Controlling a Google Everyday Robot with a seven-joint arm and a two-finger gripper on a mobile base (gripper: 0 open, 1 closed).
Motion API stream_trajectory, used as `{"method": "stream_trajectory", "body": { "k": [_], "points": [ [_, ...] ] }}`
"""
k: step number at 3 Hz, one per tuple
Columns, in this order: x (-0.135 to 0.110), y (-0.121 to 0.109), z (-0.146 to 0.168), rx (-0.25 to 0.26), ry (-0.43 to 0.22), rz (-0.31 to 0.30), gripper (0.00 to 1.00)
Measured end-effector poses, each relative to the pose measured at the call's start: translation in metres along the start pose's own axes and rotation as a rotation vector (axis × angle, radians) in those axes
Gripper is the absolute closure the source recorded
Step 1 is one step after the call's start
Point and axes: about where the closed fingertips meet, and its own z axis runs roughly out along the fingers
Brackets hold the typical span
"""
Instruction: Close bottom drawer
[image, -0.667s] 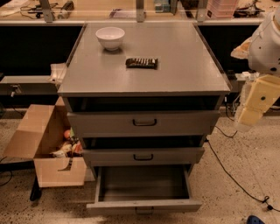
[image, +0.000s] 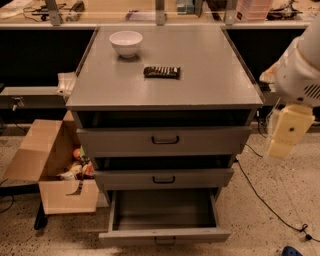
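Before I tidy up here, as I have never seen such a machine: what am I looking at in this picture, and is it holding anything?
One camera looks down at the front of a grey cabinet. At the right hangs the robot's arm; its pale gripper hovers beside the cabinet, touching nothing, apparently holding nothing. On top lie a white bowl and a dark flat packet. The bottom drawer stands pulled out, to be pushed shut. A cardboard box sits left.

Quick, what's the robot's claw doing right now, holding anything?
The gripper: off to the right of the cabinet, away from the pulled-out bottom drawer; open, closed or holding something cannot be told.
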Motion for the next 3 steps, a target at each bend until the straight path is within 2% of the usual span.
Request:
{"method": "stream_trajectory", "body": {
  "k": [1,2,3],
  "points": [
    [0.015,0.03,0.054,-0.067,0.025,0.02,0.0],
    [0.046,0.09,0.149,-0.193,-0.007,0.093,0.0],
    [0.064,0.136,0.212,-0.287,-0.034,0.133,0.0]
  ]
}}
